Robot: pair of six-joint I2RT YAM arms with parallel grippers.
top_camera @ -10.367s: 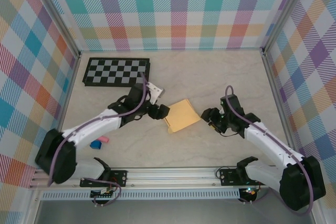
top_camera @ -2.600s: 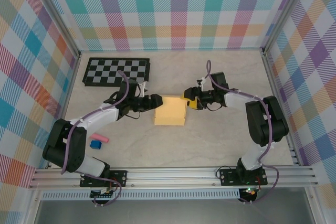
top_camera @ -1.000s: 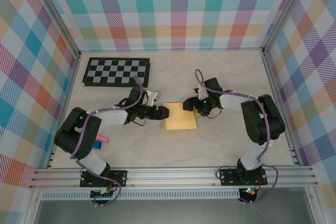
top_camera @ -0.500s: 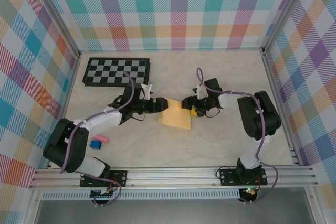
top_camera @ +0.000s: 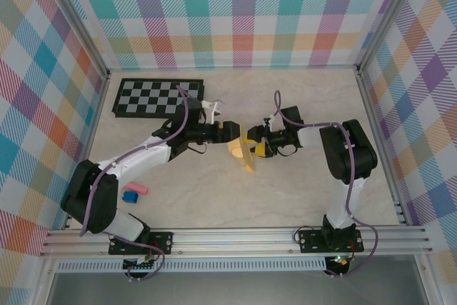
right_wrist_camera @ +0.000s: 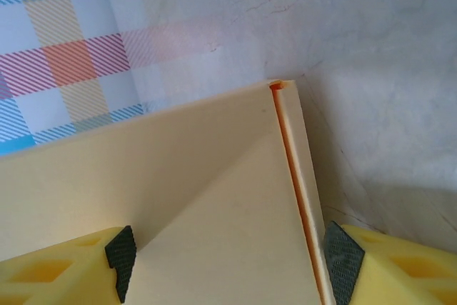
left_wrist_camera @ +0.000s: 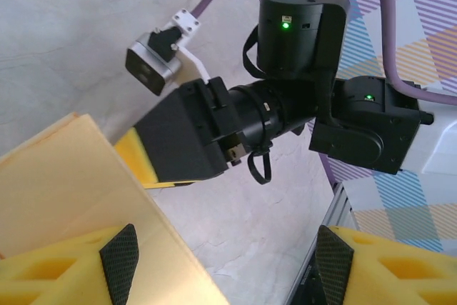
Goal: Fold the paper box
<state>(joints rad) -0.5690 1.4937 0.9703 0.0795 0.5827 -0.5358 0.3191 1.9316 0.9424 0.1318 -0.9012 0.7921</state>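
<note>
Box (top_camera: 243, 152) is sitting near the middle of the table (top_camera: 314, 183), tipped up so that from above it is showing as a narrow yellow sliver between the two grippers. Left gripper (top_camera: 230, 133) is reaching it from the left and right gripper (top_camera: 258, 146) from the right, and both are touching it.

In the left wrist view the box is lying against one yellow pad (left_wrist_camera: 50, 276) while the other pad is standing well apart from it. The left jaws are gaping wide and not pinching.

In the right wrist view the box's face is spreading across the gap between the pads (right_wrist_camera: 389, 269), with an orange seam running along its edge. The right jaws are also standing wide, the card lying across them rather than nipped between them. Seen from the left wrist, the right gripper's black finger is setting its yellow pad against the box edge, crowding that side.

Purple cables (top_camera: 184, 113) are looping over both arms close to the box. Behind the left arm a checkerboard (top_camera: 158, 98) is lying flat near the back-left corner, well apart from the box. Beside the left arm's elbow a small pink thing (top_camera: 140, 189) and a blue one (top_camera: 129, 196) are lying just next to each other.

Plaid walls (top_camera: 243, 12) are closing in the table on three sides, and a rail (top_camera: 235, 237) is running along its near edge.
</note>
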